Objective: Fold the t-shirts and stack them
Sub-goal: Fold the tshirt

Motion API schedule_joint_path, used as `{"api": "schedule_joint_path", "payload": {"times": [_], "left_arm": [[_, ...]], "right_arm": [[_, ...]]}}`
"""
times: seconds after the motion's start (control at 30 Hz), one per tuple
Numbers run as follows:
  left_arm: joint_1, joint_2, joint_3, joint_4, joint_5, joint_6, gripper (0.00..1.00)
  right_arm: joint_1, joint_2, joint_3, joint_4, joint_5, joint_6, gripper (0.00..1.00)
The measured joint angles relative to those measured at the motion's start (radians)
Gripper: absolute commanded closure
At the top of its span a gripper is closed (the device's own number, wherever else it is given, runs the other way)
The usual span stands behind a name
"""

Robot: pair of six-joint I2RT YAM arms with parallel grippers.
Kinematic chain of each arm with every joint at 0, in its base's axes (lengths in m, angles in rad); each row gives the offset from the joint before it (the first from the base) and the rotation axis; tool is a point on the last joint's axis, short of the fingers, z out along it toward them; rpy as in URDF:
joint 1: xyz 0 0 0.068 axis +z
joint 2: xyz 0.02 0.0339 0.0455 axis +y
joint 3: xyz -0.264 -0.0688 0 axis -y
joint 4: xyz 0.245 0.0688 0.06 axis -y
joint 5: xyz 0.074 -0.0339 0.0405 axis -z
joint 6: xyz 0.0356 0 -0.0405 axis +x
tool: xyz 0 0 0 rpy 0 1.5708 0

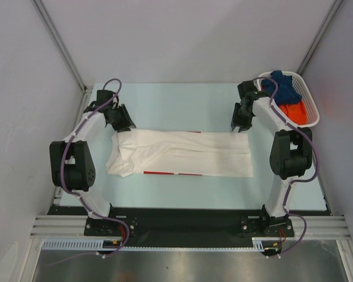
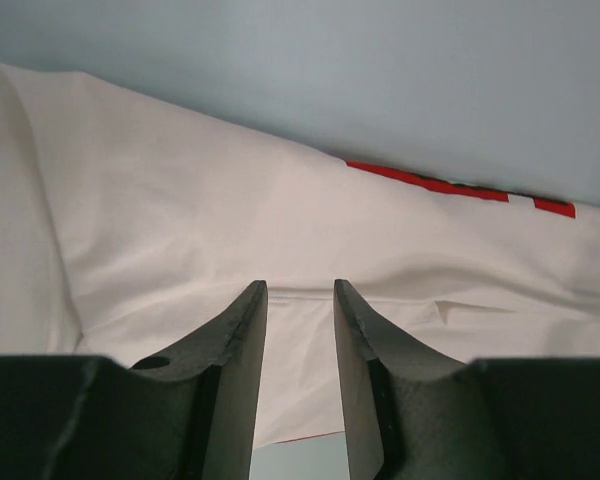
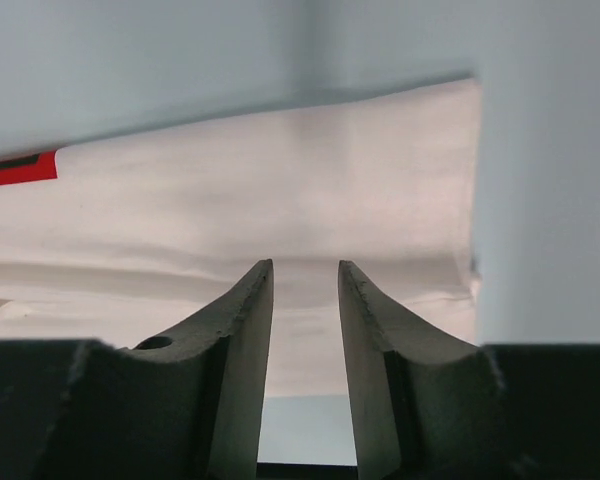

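The white t-shirt (image 1: 182,154) lies folded into a long band across the middle of the table, with thin red strips showing at its edges. My left gripper (image 1: 125,124) hovers at the band's far left corner, jaws open with nothing between them; in the left wrist view the cloth (image 2: 280,230) lies below the gripper (image 2: 300,288). My right gripper (image 1: 242,126) hangs at the far right corner, also open and empty, above the shirt's edge (image 3: 280,200) in the right wrist view, gripper (image 3: 306,268). A dark blue t-shirt (image 1: 284,87) and an orange t-shirt (image 1: 296,111) sit in the basket.
The white lattice basket (image 1: 310,94) stands at the back right corner, close behind the right arm. Pale blue table surface (image 1: 182,106) lies beyond the shirt. Grey walls enclose the sides and back.
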Motion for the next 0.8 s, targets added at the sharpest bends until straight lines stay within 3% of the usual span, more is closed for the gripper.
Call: {"api": "schedule_joint_path", "payload": {"times": [0.37,0.8], "left_arm": [[-0.037,0.06,-0.042,0.005,0.071,-0.002,0.64],[-0.037,0.062,-0.042,0.014,0.094,-0.002,0.63]], "right_arm": [[0.097,0.145,-0.028,0.005,-0.078,0.02,0.65],[0.167,-0.003,-0.28,0.029,-0.053,0.047,0.68]]}}
